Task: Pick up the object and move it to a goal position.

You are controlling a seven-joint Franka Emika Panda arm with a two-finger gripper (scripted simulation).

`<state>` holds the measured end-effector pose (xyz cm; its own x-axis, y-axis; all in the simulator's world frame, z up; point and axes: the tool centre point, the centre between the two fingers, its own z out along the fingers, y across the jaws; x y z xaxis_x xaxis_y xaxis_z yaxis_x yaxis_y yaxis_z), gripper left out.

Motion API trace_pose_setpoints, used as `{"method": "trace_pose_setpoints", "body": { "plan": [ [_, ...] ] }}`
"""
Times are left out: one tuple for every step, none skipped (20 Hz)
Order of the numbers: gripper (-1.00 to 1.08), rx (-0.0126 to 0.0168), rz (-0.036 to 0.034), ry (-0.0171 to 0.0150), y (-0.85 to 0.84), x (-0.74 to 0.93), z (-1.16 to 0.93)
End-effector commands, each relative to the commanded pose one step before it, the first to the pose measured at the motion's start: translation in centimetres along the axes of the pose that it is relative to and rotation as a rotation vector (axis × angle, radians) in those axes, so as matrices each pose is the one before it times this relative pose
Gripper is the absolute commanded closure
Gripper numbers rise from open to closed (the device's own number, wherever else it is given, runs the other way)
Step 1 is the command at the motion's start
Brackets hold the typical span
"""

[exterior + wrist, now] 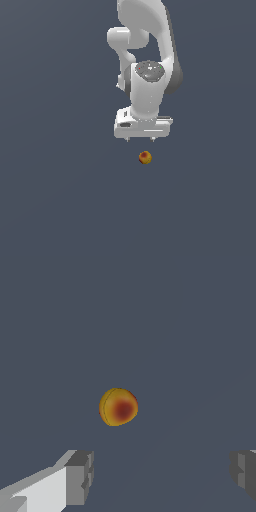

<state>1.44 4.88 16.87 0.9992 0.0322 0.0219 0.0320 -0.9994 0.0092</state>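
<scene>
Glossy white rounded arm (145, 45), boxy white hand (140, 139), grey fingertips (80, 476).

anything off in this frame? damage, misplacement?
Nothing stands out. The ball looks intact and sits alone on the plain grey surface, apart from the open tool.

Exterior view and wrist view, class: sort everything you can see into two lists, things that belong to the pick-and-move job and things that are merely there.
Belongs to the job:
- ball, orange-yellow with a reddish patch, lying free
- gripper, open, fingers apart and not touching the ball

Merely there:
- plain grey surface around them; nothing else shows, and no goal marker is visible
</scene>
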Motion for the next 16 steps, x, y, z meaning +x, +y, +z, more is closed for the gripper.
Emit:
{"method": "trace_pose_setpoints", "body": {
  "plan": [
    [-0.92,0.00155,0.03324,-0.00125,-0.127,0.084,0.25],
    [-0.92,0.00073,0.01646,-0.00054,-0.061,0.042,0.12],
    [-0.92,0.00072,0.01778,-0.00061,-0.067,0.043,0.131],
    [-0.92,0.00074,0.01914,-0.00067,-0.073,0.045,0.141],
    [-0.92,0.00077,0.02055,-0.00071,-0.078,0.047,0.151],
    [-0.92,0.00078,0.02193,-0.00076,-0.084,0.048,0.161],
    [-0.92,0.00077,0.0233,-0.00081,-0.09,0.048,0.171],
    [-0.92,0.00075,0.02466,-0.00086,-0.097,0.048,0.182],
    [-0.92,0.00072,0.02604,-0.00091,-0.103,0.048,0.192],
    [-0.92,0.00068,0.02698,-0.00094,-0.107,0.047,0.199],
    [-0.92,0.00061,0.02701,-0.00093,-0.109,0.043,0.2],
    [-0.92,0.00054,0.02701,-0.00092,-0.108,0.04,0.2],
    [-0.92,0.00047,0.02698,-0.0009,-0.11,0.037,0.2],
    [-0.92,0.0004,0.02698,-0.00088,-0.109,0.033,0.2],
    [-0.92,0.00033,0.02696,-0.00086,-0.11,0.03,0.201],
    [-0.92,0.00027,0.02696,-0.00083,-0.11,0.027,0.201]
  ]
}}
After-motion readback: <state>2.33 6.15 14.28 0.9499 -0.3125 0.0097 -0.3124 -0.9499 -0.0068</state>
